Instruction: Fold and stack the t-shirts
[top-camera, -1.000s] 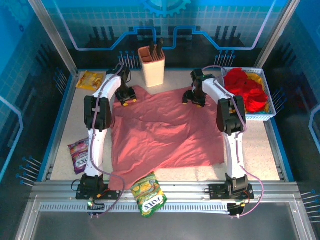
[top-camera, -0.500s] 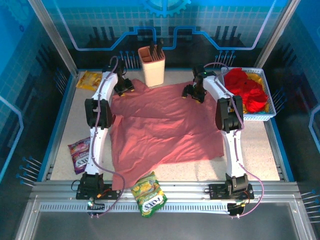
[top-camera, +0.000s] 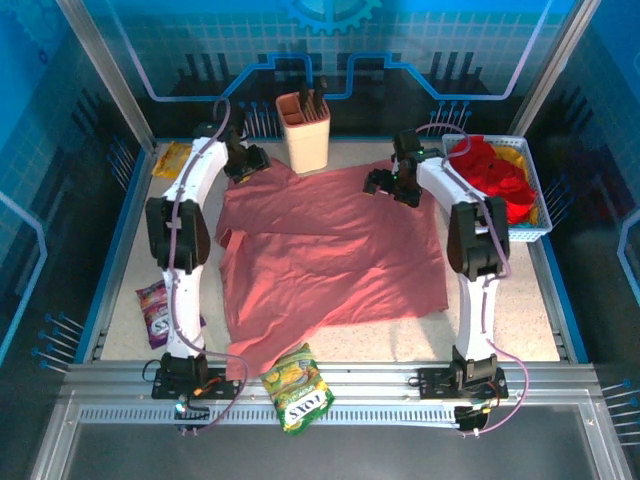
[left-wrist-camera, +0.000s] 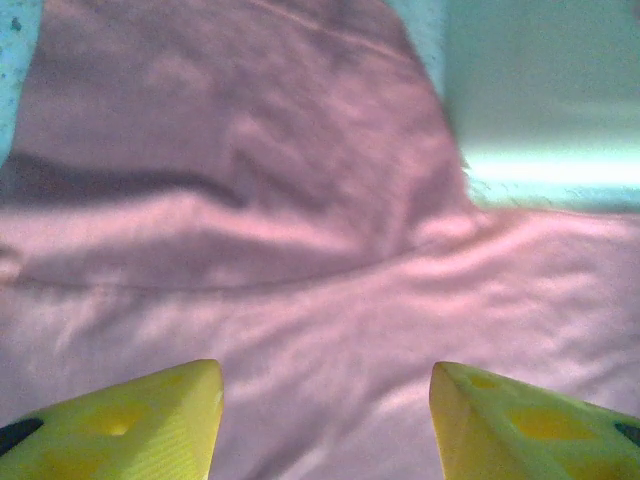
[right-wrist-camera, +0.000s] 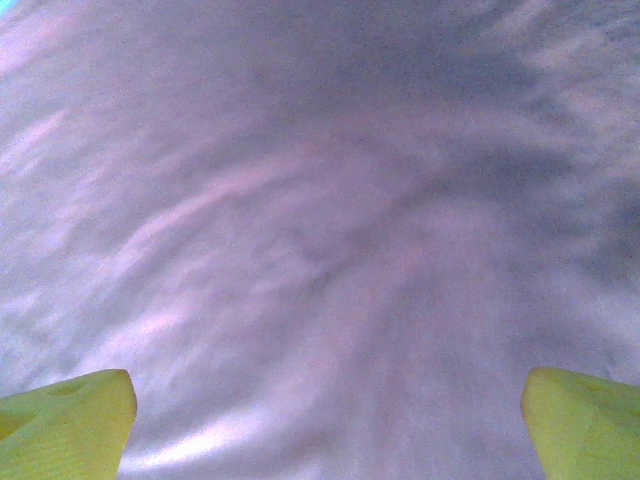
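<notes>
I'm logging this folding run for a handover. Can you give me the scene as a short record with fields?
pink t-shirt: spread out on the table, wrinkled, not yet folded
left gripper: open, nothing held, over the shirt's far-left part
right gripper: wide open, nothing held, over the shirt's far-right part
basket: far right of the table, holds the red and yellow t-shirts
yellow-green snack packet: near edge, beside the shirt's near-left corner
</notes>
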